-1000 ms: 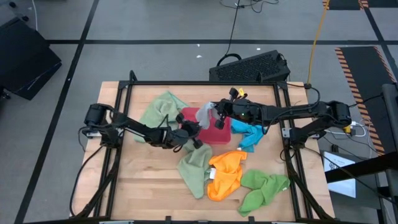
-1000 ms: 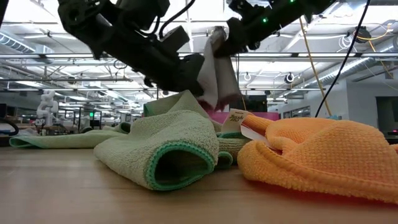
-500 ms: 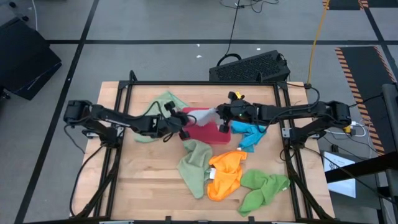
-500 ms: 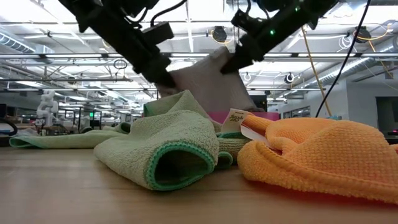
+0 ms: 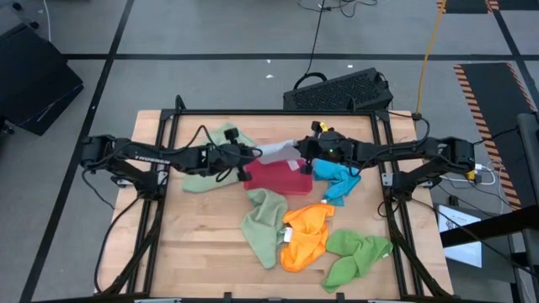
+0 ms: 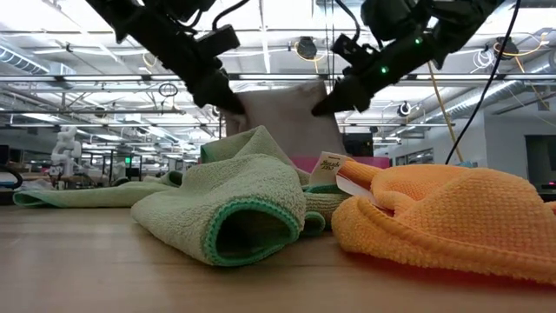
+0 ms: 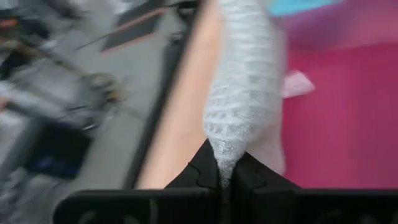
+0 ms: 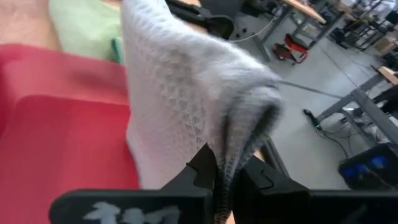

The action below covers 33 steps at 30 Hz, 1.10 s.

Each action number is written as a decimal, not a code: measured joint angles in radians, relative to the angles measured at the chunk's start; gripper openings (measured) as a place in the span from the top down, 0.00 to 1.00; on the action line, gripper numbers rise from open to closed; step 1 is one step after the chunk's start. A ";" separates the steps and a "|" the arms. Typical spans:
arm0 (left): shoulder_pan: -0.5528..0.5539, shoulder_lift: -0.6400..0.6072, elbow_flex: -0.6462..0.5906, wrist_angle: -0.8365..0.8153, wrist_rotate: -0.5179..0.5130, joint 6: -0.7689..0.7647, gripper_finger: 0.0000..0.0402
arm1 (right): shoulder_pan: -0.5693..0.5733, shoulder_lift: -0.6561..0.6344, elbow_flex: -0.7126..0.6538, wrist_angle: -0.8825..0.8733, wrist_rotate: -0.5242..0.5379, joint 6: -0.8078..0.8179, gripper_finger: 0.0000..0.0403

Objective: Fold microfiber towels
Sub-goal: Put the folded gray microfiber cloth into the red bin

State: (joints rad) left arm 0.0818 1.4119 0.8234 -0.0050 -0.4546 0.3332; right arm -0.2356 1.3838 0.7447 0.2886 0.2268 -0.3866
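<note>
The wooden counter [image 5: 202, 244] carries everything, with a red tray [image 5: 278, 178] near its middle toward the far side. Across the near half lie loose cloths: a sage green towel [image 5: 263, 223], an orange towel [image 5: 305, 236] touching it, and a bright green towel [image 5: 355, 255] toward the right corner. A second sage green towel [image 5: 210, 160] sits crumpled on the left beside the tray, and a bright blue towel [image 5: 338, 181] lies just right of the tray.

The grey-blue towel [image 5: 278, 153] is the one in hand. It hangs in the air above the far edge of the tray, stretched between the two arms, its long axis running left to right along the line joining them. In the low view it drops as a flat sheet [image 6: 282, 117] between the two pinch points.

The left end effector [image 5: 247, 156] is clamped tight on the towel's left corner; its wrist view shows the cloth bunched [image 7: 239, 93] right out of the closed fingers. The right end effector [image 5: 305, 155] is likewise pinched shut on the opposite corner, the fabric draping [image 8: 186, 93] from its fingertips.

Both arms look equally near, each owning one corner, so laying the towel flat probably turns on lowering the pair together toward open counter nearer than the tray.
</note>
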 joint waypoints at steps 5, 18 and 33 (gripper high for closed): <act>-0.022 0.002 -0.001 -0.068 0.187 0.008 0.95 | 0.003 0.000 -0.043 -0.001 -0.121 0.037 0.97; -0.001 0.009 -0.002 -0.003 0.079 0.085 0.95 | 0.001 0.000 -0.071 0.161 -0.074 0.067 0.97; 0.018 0.037 -0.002 -0.107 0.419 0.130 0.96 | 0.003 0.001 -0.141 0.134 -0.262 0.033 0.95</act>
State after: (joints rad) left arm 0.0998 1.4494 0.8219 -0.1120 -0.0358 0.4629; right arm -0.2330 1.3846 0.6040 0.4231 -0.0356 -0.3533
